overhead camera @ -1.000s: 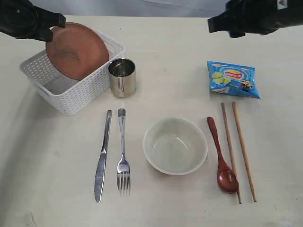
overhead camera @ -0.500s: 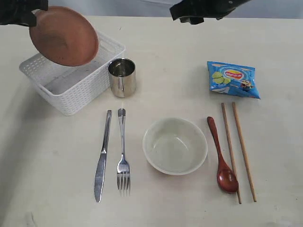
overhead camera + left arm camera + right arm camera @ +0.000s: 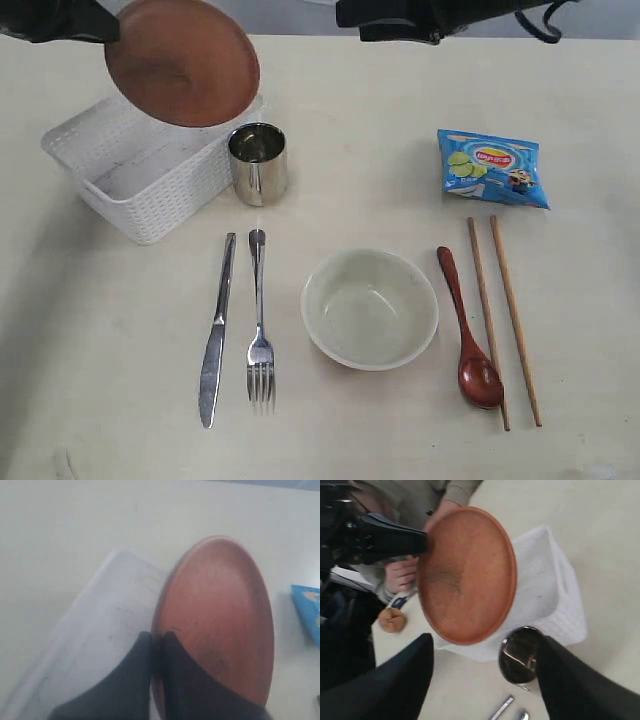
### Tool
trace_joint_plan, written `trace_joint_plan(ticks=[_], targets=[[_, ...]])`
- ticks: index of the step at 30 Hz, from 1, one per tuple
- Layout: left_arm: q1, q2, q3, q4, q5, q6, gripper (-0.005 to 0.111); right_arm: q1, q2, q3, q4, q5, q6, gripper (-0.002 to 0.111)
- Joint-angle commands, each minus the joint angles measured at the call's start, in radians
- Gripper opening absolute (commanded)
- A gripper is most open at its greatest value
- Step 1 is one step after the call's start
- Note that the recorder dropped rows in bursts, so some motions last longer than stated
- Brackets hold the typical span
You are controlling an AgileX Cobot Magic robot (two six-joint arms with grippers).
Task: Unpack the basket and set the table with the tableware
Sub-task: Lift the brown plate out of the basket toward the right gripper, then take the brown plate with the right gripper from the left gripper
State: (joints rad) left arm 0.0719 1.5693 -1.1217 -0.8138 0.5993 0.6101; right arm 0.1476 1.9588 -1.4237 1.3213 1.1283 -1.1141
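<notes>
Exterior view, left gripper (image 3: 105, 28): we see it clamped on the rim of the red-brown plate (image 3: 182, 62), which hangs tilted above the far side of the white basket (image 3: 150, 200).
Exterior view, right gripper (image 3: 370, 22): over the far edge of the table (image 3: 350, 130); we cannot judge its opening here.
Exterior view, white basket: only its floor shows; steel cup (image 3: 258, 162) just beside its wall.
Left wrist view, left gripper (image 3: 159, 662): both fingers (image 3: 185, 680) pinch the red-brown plate (image 3: 220, 615) edge, with the white basket (image 3: 100, 645) below.
Right wrist view, right gripper (image 3: 485, 645): jaws spread wide, holding nothing; we see the red-brown plate (image 3: 465, 575), white basket (image 3: 545, 590) and steel cup (image 3: 520, 655) beyond.
</notes>
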Motion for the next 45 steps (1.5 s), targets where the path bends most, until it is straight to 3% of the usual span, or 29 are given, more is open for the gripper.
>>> trace_joint_plan(ticks=[1,11,16,19,20,22,25,28,32,34,41,45], targets=[[0.0,-0.011,-0.008,-0.145,0.051,0.114,0.0,-0.005,0.046,-0.009,0.141,0.093,-0.088,0.068],[-0.002,-0.011,-0.008,-0.342,0.166,0.273,0.0,0.015,0.108,-0.006,0.16,0.093,-0.145,0.068],[-0.009,-0.011,-0.004,-0.347,0.168,0.283,0.0,0.08,0.109,-0.006,0.164,0.093,-0.158,0.067],[-0.009,-0.011,-0.004,-0.347,0.168,0.285,0.0,0.105,0.109,-0.006,0.166,0.093,-0.156,0.037],[-0.009,-0.011,-0.004,-0.347,0.168,0.287,0.0,0.105,0.109,-0.006,0.166,0.093,-0.141,0.021],[-0.009,-0.011,-0.004,-0.347,0.168,0.287,0.0,0.103,0.109,-0.006,0.166,0.093,-0.103,0.0],[-0.009,-0.011,-0.004,-0.347,0.168,0.28,0.005,0.103,0.109,-0.006,0.166,0.093,-0.067,0.0],[-0.009,-0.011,-0.004,-0.347,0.166,0.28,0.023,0.087,0.109,-0.006,0.166,0.093,-0.044,0.0],[-0.009,-0.011,-0.004,-0.347,0.166,0.28,0.056,0.011,0.109,-0.006,0.127,0.093,0.022,0.0],[-0.009,-0.011,-0.004,-0.347,0.164,0.28,0.065,-0.031,0.109,-0.006,0.093,0.093,0.06,0.0],[-0.009,-0.011,-0.004,-0.347,0.159,0.28,0.063,-0.211,0.109,-0.005,-0.062,0.093,0.209,0.0],[-0.009,-0.011,-0.004,-0.347,0.156,0.28,0.062,-0.238,0.11,0.024,-0.178,0.093,0.289,0.0]])
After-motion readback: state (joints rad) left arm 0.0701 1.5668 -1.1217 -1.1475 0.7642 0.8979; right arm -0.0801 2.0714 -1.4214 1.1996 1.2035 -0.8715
